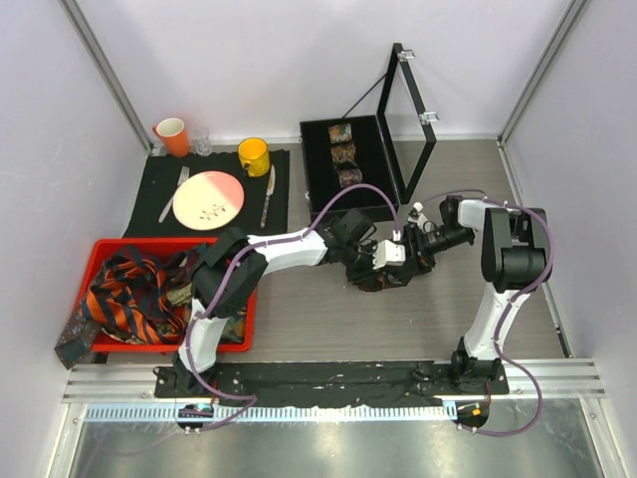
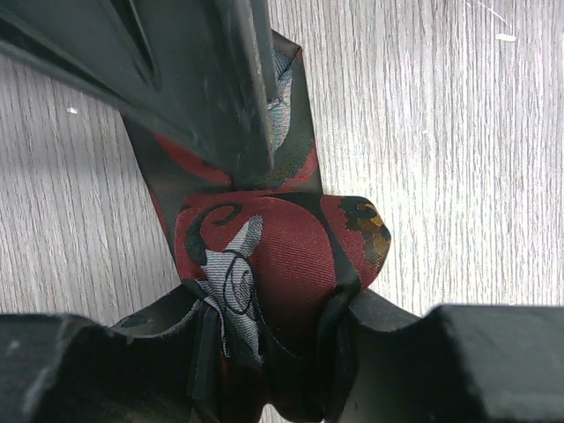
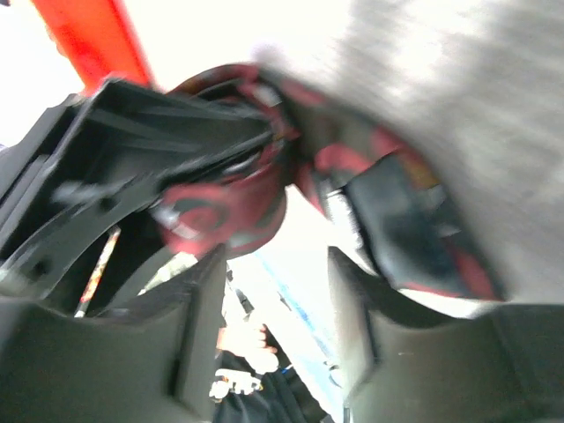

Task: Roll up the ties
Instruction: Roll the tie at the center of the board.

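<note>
Red-brown patterned tie (image 2: 291, 256), coiled, sits mid-tabletop (image 1: 328, 329), pinched in the left pincer (image 2: 273, 352); the right pincer (image 3: 278, 300) stands parted (blurry view). With only 1 grip, the coil could spring loose.

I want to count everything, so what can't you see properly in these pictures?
- Left wrist view: the red tie has its lower part hidden behind the left gripper pinching it.
- Right wrist view: blur smears everything beyond the right gripper.
- Top view: both grippers cover that tie; the tangled ties in the red bin can't be counted.
- Top view: specks on the plate are too small.
</note>
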Available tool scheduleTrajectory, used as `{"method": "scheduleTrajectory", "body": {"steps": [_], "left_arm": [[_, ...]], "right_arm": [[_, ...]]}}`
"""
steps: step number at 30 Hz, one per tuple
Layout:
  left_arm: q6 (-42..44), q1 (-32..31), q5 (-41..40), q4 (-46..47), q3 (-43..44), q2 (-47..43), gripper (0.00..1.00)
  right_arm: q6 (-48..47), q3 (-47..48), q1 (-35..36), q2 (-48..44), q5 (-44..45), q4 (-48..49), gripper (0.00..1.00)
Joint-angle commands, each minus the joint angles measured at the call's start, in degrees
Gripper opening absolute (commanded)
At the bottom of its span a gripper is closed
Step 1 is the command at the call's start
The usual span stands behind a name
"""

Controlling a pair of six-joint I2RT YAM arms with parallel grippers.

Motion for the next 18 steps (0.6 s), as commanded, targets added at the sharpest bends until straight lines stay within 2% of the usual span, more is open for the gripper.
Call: {"method": "scheduleTrajectory", "body": {"steps": [1,6,11,14,15,16,18], "left_arm": [[0.4,0.2,-4.8,-6.3,0.3,3.2,0.4],[0.3,0.1,-3.9,-6.5,0.0,3.1,0.43],[0.5,0.1,-2.8,-6.6,-0.2,2.9,0.46],[0.6,0.2,-2.4,-6.8,0.0,2.7,0.48],[0.5,0.2,-1.8,-6.9,0.0,2.6,0.48],[0.7,0.3,-1.4,-6.9,0.0,2.5,0.49],[0.6,0.6,0.3,-6.6,-0.2,2.1,0.54]], "right_arm": [[-4.2,-0.6,-0.1,-2.4,-9.8,-4.3,0.57],[-2.2,0.4,1.1,-0.3,-11.1,-2.0,0.58],[2.0,1.7,3.8,2.1,-7.4,4.8,0.54],[0.7,3.0,3.9,4.8,-4.3,4.5,0.42],[0.1,3.4,3.9,5.5,-2.1,4.4,0.25],[-0.5,3.8,3.9,5.8,-0.7,4.3,0.14],[-1.0,4.1,3.7,6.8,1.6,4.3,0.01]]}}
